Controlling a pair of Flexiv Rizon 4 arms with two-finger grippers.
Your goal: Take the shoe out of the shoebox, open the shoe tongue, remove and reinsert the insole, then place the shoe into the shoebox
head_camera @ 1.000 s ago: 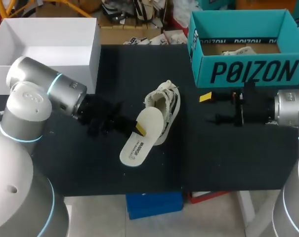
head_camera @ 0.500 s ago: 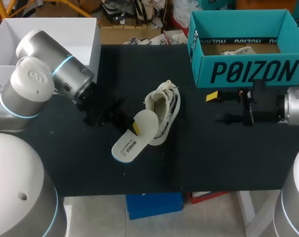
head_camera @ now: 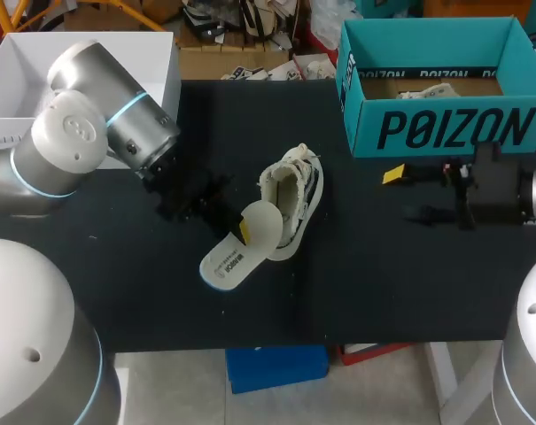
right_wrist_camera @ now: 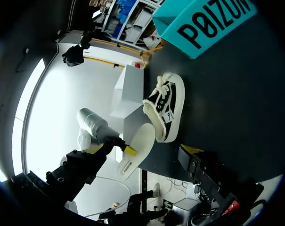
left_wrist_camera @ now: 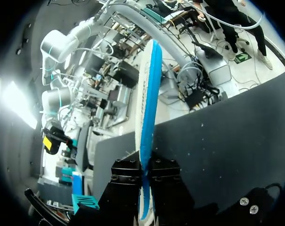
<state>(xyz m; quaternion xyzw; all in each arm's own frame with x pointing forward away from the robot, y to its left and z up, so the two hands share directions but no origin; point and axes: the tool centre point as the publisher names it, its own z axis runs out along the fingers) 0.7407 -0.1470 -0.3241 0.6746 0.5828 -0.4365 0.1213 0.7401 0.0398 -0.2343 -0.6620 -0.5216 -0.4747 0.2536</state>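
Note:
A cream and black sneaker [head_camera: 294, 197] lies on the black table [head_camera: 383, 283], its opening facing up. The white insole [head_camera: 239, 245] slants from the shoe's opening toward the front left. My left gripper [head_camera: 243, 230] is shut on the insole's long edge. In the left wrist view the insole [left_wrist_camera: 147, 113] stands edge-on between the fingers, its blue underside showing. My right gripper [head_camera: 407, 195] hovers open and empty to the shoe's right, in front of the teal shoebox [head_camera: 445, 128]. The right wrist view shows the shoe [right_wrist_camera: 166, 109] and the insole [right_wrist_camera: 135, 151] ahead.
A white open box [head_camera: 152, 97] stands at the back left, beside my left arm's elbow. The teal shoebox at the back right holds crumpled paper [head_camera: 427, 89]. The table's front edge runs well in front of the insole.
My left gripper has drawn the insole back and left, farther out of the shoe. My right gripper has pulled away to the right, still open.

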